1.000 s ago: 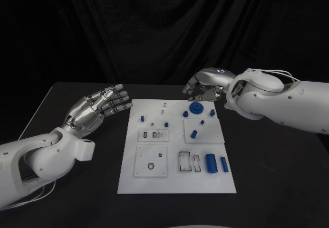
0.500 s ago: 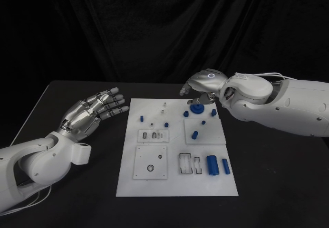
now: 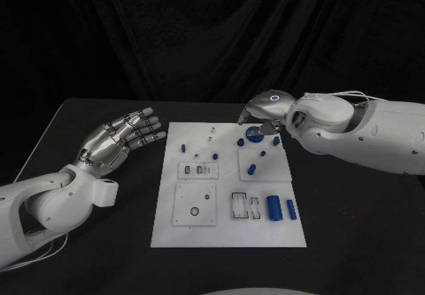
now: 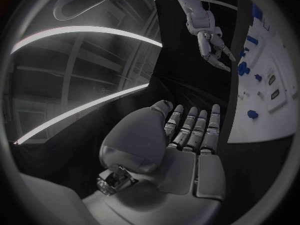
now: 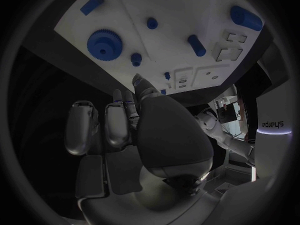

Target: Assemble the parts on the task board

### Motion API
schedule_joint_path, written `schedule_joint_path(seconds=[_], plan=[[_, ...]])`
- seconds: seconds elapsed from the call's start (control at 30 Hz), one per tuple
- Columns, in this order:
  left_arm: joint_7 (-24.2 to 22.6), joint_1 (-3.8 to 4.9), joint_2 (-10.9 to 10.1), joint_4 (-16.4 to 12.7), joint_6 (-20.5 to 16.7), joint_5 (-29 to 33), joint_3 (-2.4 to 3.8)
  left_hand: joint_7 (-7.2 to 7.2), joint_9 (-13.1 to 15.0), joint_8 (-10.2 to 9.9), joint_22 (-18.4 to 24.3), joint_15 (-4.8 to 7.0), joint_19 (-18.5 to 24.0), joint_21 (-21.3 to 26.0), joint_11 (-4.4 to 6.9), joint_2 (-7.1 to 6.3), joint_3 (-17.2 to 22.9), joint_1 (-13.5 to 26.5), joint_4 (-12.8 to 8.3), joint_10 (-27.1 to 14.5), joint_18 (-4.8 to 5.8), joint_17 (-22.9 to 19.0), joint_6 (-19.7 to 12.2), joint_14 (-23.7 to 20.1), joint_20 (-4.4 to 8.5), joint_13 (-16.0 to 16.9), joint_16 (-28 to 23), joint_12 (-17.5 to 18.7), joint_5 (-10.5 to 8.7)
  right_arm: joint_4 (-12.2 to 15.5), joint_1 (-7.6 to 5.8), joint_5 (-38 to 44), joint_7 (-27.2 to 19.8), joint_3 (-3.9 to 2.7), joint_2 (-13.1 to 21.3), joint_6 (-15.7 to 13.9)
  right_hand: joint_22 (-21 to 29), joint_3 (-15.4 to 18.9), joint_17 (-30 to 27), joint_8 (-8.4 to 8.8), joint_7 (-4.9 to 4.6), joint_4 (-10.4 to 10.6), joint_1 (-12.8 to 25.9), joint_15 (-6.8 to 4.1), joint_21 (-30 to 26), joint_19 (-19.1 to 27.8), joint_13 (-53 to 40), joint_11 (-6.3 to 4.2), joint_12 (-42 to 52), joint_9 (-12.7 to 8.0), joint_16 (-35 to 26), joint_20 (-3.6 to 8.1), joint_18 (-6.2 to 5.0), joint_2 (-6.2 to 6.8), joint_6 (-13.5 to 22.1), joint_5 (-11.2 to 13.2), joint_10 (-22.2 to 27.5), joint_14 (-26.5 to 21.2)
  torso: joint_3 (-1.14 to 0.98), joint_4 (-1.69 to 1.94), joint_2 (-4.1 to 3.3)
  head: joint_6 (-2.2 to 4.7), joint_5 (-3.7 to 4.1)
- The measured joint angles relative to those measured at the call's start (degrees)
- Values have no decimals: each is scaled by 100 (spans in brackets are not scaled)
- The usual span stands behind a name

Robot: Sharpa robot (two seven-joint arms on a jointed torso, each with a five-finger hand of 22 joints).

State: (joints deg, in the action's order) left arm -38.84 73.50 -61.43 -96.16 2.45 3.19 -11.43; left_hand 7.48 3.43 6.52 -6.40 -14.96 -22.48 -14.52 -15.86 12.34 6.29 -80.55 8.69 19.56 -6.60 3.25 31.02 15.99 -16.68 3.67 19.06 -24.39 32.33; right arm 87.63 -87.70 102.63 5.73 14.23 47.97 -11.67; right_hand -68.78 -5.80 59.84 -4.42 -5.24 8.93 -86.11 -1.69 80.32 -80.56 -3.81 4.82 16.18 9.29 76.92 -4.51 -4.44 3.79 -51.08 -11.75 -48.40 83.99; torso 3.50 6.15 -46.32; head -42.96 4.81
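White, flat and rectangular, the task board lies in the middle of the black table, long side running away from the robot. Small blue parts sit on it. A toothed blue gear lies flat near the far right corner, with a short blue peg just beside it and another blue piece at the right edge. A further blue peg stands near the left edge, and two more blue parts occupy the raised square plate on the right half. Two blue cylinders lie side by side near the right edge of the near half, beside a row of rectangular slots. A square plate with a round hole occupies the near left.

Right hand: positioned above the far right corner of the board, directly over the gear, fingers curled downward. The right wrist view shows the fingers bent inward with nothing between them and the gear lying clear of the fingertips.

Left hand: raised over the table to the left of the board, fingertips close to its left edge, palm exposed, fingers straight and spread, holding nothing.
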Motion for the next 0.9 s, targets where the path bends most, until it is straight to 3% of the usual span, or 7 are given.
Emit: schedule_joint_path(seconds=[0.17, 0.23, 0.67, 0.9], plan=[[0, 0, 12, 32, 4, 0, -11, 0, 0, 0, 7, 0, 0, 0, 0, 6, 40, 6, 8, 0, 12, 0, 0, 0, 0, 0, 0, 0, 0, -75, 67, -21, -31, 0, 7, 39, 3, -42, -1, 0, -43, -11, -23, 0, -23, 0, -13, -3, 0, 0, 0, 0, 0, 23, 0, -43, -3, 0, 4, -1, 19, -49, -10], [0, 0, 15, 44, 6, -4, -18, 0, 0, 0, 7, 0, 0, 0, 0, 6, 39, 6, 8, 0, 92, 0, 0, 0, 0, -1, 0, 0, 0, -111, 99, -26, -62, 0, 1, 23, 1, -88, 21, 0, -43, -25, -23, 0, -23, 0, -31, -26, 0, 0, 0, 0, 0, 23, 0, -64, -98, 0, 6, -1, 26, -58, -10], [-1, 0, 29, 88, 40, -37, -41, 0, -1, 0, 6, 0, 22, 0, -15, 6, 72, 5, -7, 15, 92, -1, 0, 0, -21, -1, 14, 4, 0, -395, 332, -47, -289, 0, -173, -266, -67, -150, 119, 22, -43, -23, -23, 0, -23, 0, -41, -2, 0, 0, 0, 0, -1, 23, 0, -87, -227, 0, 14, -8, 53, -99, -13], [-2, 0, 43, 118, 71, -46, -57, 32, -1, -1, 13, -21, 22, 0, -44, -32, 120, 43, -6, 44, 91, -1, 32, 21, -21, -2, 44, 4, 0, -567, 438, -87, -383, -1, -321, -354, -86, -245, 147, 22, -43, -8, -23, 0, -23, 0, -40, 13, 0, -7, 1, 0, -1, 23, 0, -268, -323, 0, 15, -9, 65, -108, -5]])
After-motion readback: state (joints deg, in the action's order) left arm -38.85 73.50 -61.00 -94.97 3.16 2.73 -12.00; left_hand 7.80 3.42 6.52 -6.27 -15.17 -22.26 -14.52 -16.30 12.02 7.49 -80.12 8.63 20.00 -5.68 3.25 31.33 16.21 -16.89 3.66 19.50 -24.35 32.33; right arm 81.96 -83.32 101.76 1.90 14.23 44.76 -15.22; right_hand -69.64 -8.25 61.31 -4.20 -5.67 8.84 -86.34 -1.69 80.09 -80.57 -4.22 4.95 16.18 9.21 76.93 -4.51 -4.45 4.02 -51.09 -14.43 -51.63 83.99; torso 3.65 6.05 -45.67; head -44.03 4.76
